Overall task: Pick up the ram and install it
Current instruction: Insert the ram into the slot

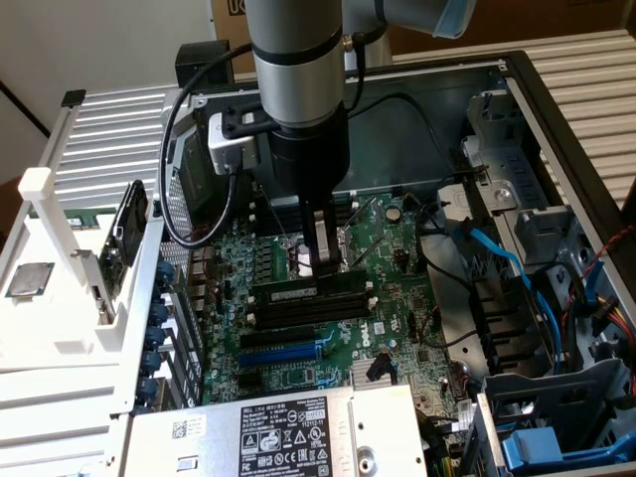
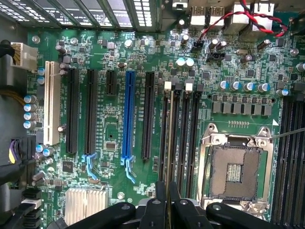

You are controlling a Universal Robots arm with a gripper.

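Ram is held edge-down just above one of the long black slots on the green motherboard, inside the opened computer case. From the exterior view its white label and dark chips show just under the tool, whose two fingers are closed on the stick's upper edge. The wrist view looks straight down the stick, so it appears as a thin pale line running between the black memory slots, pinched at the near end by the tool. Beside those slots is the open processor socket with its metal frame. On the other side lie the blue slot and a white slot. The stick is not yet seated.
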